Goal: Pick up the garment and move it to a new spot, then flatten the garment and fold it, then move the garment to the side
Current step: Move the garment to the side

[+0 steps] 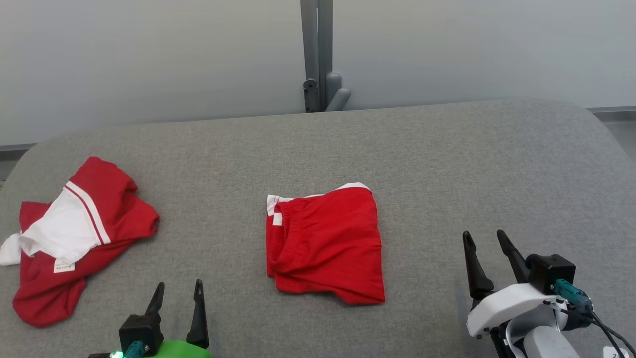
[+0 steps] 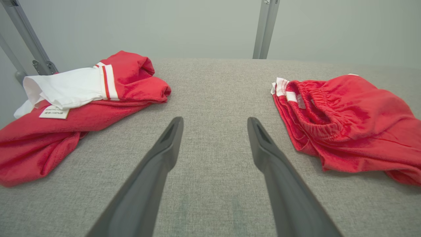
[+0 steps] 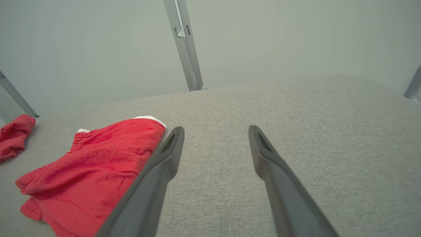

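Note:
Red shorts (image 1: 325, 243) with white trim lie folded into a rough square at the middle of the grey padded table (image 1: 447, 164); they also show in the left wrist view (image 2: 348, 121) and the right wrist view (image 3: 88, 177). A crumpled red and white garment (image 1: 74, 233) lies at the table's left (image 2: 75, 108). My left gripper (image 1: 179, 292) stands open near the front edge, between the two garments, holding nothing (image 2: 215, 123). My right gripper (image 1: 484, 238) is open too, to the right of the shorts and apart from them (image 3: 215, 131).
A grey metal post (image 1: 318, 54) rises behind the table's far edge against a pale wall. Bare grey padding stretches across the right half of the table and along the far side.

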Robot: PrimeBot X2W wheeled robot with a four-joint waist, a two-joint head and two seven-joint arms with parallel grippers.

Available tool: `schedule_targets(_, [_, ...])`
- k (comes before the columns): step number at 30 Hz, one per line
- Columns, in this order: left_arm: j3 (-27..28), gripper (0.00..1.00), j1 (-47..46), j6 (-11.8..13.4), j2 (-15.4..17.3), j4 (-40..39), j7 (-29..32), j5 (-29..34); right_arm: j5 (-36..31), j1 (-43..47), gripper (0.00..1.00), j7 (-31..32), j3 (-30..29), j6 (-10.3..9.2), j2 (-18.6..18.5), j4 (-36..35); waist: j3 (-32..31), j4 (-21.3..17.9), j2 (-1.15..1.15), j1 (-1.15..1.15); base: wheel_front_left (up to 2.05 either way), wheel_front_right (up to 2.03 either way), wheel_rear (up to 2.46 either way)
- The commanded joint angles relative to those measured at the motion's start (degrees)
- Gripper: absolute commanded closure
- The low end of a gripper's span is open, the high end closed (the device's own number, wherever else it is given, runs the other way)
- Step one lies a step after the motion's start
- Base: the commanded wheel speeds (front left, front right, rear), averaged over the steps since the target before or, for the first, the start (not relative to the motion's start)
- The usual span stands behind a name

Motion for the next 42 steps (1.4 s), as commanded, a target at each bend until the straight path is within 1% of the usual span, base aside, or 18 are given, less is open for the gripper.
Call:
schedule_targets(1, [-0.5, 0.0, -0.4, 0.0, 0.2, -0.5, 0.0, -0.4, 0.3, -0.2, 0.0, -0.2, 0.9, -0.02, 0.0, 0.1, 1.3, 1.6, 0.0, 0.0, 0.0, 0.0, 0.0])
schedule_targets(7, [-3.6, 0.0, -2.5, -0.2, 0.2, -1.2, 0.0, -0.9, 2.6, -2.7, 0.0, -0.2, 3.7, -0.02, -0.1, 1.8, 5.1, 6.7, 0.0, 0.0, 0.0, 0.0, 0.0])
schedule_targets(13, [-6.0, 0.0, -4.0, 0.0, 0.2, -0.9, 0.0, -1.1, 4.7, -6.0, 0.0, -0.2, 6.0, -0.02, -0.1, 6.1, 7.9, 12.3, 0.0, 0.0, 0.0, 0.0, 0.0])
schedule_targets(15, [-6.7, 0.0, -4.5, -0.1, 0.2, -0.7, 0.0, -0.9, 5.3, -7.0, 0.0, -0.2, 6.1, -0.02, -0.1, 7.7, 8.5, 14.3, 0.0, 0.0, 0.0, 0.0, 0.0])
schedule_targets(16, [-6.7, 0.0, -4.5, -0.1, 0.2, -0.7, 0.0, -0.9, 5.3, -7.0, 0.0, -0.2, 6.1, -0.02, -0.1, 7.7, 8.5, 14.3, 0.0, 0.0, 0.0, 0.0, 0.0])
schedule_targets(21, [-7.9, 0.0, -5.2, -0.3, 0.2, -0.4, 0.0, -1.2, 6.8, -8.8, 0.0, -0.2, 4.7, -0.02, -0.1, 14.0, 9.6, 18.9, 0.0, 0.0, 0.0, 0.0, 0.0])
schedule_targets(24, [-8.1, 0.0, -5.2, -0.2, 0.2, -0.3, 0.0, -1.2, 7.7, -9.7, 0.0, -0.2, 4.6, -0.02, -0.1, 17.4, 10.1, 20.8, 0.0, 0.0, 0.0, 0.0, 0.0])
schedule_targets(25, [-8.2, 0.0, -5.2, -0.3, 0.2, -0.4, 0.0, -1.0, 7.5, -10.0, 0.12, -0.2, 4.8, -0.02, -0.1, 18.2, 10.2, 21.1, 0.0, 0.0, 0.0, 0.0, 0.0])
schedule_targets(26, [-8.0, 0.0, -5.0, -0.2, 0.2, -0.5, 0.0, -0.9, 7.8, -10.1, 0.41, -0.2, 4.9, -0.02, -0.1, 18.6, 10.3, 21.3, 0.0, 0.0, 0.0, 0.0, 0.0])
schedule_targets(27, [-7.9, 0.0, -4.8, -0.1, 0.2, -0.6, 0.0, -0.8, 8.0, -10.2, 0.63, -0.2, 4.9, -0.02, -0.1, 19.0, 10.3, 21.4, 0.0, 0.0, 0.0, 0.0, 0.0])
schedule_targets(28, [-7.7, 0.0, -4.7, 0.0, 0.2, -0.7, 0.0, -0.8, 8.0, -10.3, 1.0, -0.2, 5.1, -0.02, -0.1, 19.2, 10.3, 21.3, 0.0, 0.0, 0.0, 0.0, 0.0])
schedule_targets(30, [-7.4, 0.0, -4.3, -0.1, 0.2, -0.8, 0.0, -0.6, 7.8, -10.6, 1.0, -0.2, 4.9, -0.02, -0.1, 18.6, 10.1, 20.5, 0.0, 0.0, 0.0, 0.0, 0.0])
schedule_targets(32, [-7.3, 0.0, -4.1, -0.4, 0.1, -0.9, 0.0, -0.3, 7.8, -10.5, 1.0, -0.2, 4.6, -0.02, -0.1, 17.9, 9.7, 18.7, 0.0, 0.0, 0.0, 0.0, 0.0])
schedule_targets(34, [-7.0, 0.0, -3.6, -0.4, 0.2, -0.7, 0.0, -0.2, 8.3, -10.2, 1.0, -0.2, 5.6, -0.02, -0.1, 17.4, 8.9, 15.7, 0.0, 0.0, 0.0, 0.0, 0.0])
schedule_targets(35, [-6.9, 0.0, -3.6, -0.7, 0.2, -0.6, 0.0, 0.0, 8.7, -9.9, 1.0, -0.2, 6.6, -0.02, -0.1, 17.0, 8.2, 12.0, 0.0, 0.0, 0.0, 0.0, 0.0])
schedule_targets(38, [-7.2, 0.0, -4.4, -1.0, 0.2, -0.7, 0.0, 0.0, 9.1, -9.6, 1.0, -0.2, 7.6, -0.05, -0.2, 16.4, 7.3, 5.4, 0.0, 0.0, 0.0, 0.0, 0.0])
schedule_targets(42, [-7.5, 0.0, -5.5, -1.0, 0.2, -0.9, 0.0, -0.5, 8.5, -9.6, 1.0, -0.2, 8.4, -0.06, -0.2, 16.0, 6.6, -4.3, 0.0, 0.0, 0.0, 0.0, 0.0])
